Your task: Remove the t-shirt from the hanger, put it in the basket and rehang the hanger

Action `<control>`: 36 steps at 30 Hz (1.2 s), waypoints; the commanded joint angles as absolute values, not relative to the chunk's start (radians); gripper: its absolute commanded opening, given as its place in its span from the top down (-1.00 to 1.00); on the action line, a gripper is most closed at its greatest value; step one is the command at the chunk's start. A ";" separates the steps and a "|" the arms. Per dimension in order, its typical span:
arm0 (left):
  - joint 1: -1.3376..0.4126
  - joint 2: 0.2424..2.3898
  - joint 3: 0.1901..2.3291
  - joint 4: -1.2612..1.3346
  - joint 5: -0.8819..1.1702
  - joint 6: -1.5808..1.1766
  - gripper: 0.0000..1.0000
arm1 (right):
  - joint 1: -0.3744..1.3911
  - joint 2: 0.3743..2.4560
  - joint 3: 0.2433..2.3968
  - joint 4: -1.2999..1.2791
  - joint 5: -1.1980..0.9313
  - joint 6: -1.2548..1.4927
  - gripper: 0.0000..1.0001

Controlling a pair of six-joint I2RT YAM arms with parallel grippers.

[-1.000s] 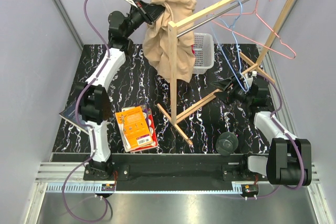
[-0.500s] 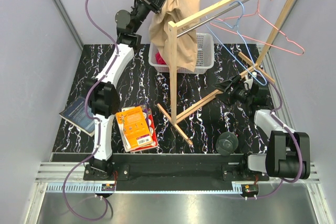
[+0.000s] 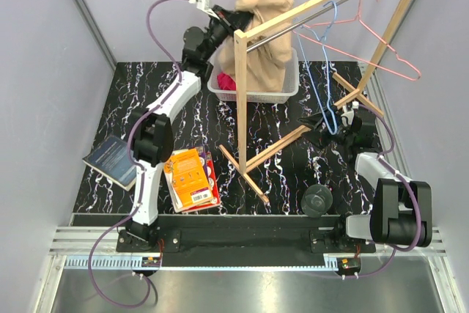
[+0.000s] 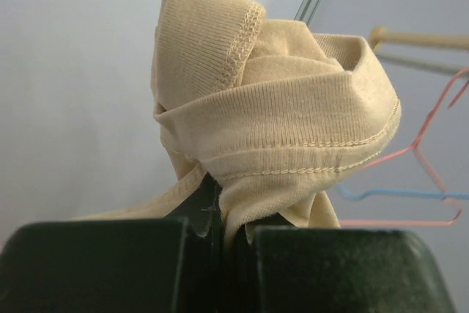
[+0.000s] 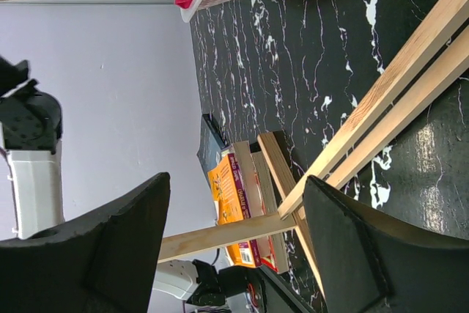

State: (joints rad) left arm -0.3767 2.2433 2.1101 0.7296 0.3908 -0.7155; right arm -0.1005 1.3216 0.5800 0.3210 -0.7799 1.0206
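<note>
The left gripper [image 3: 236, 17] is clamped on a bunched fold of the tan t-shirt [image 3: 267, 38], held high beside the upright post of the wooden rack [image 3: 241, 100]. From there the cloth drapes down to the white basket [image 3: 253, 94]. The right gripper [image 3: 323, 122] sits low over the table with its jaws apart, near the rack's foot and well apart from the t-shirt.

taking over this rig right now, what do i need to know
Left gripper: shut on the t-shirt, held high over the white basket.
Right gripper: open, empty, low by the foot of the rack.
Done: shirt is off; blue hanger and pink hanger hang bare on the rack.
Left: probably lower and release the shirt, likely into the basket.
</note>
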 commanded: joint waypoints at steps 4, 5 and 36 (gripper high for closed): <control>-0.405 2.269 2.036 0.668 0.485 -0.798 1.00 | -0.112 1.318 0.549 0.379 -0.818 1.006 -0.61; -0.405 2.270 2.030 0.658 0.492 -0.805 1.00 | -0.113 1.316 0.548 0.379 -0.822 1.006 -0.61; -0.359 2.382 1.974 0.015 0.112 -1.022 1.00 | -0.135 1.313 0.499 0.380 -0.828 0.991 -0.63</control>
State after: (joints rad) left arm -0.3046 2.3276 1.8507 0.0330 0.1535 -1.0443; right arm -0.1276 1.2984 0.4999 0.3466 -0.8135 1.0130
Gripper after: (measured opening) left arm 0.041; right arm 0.815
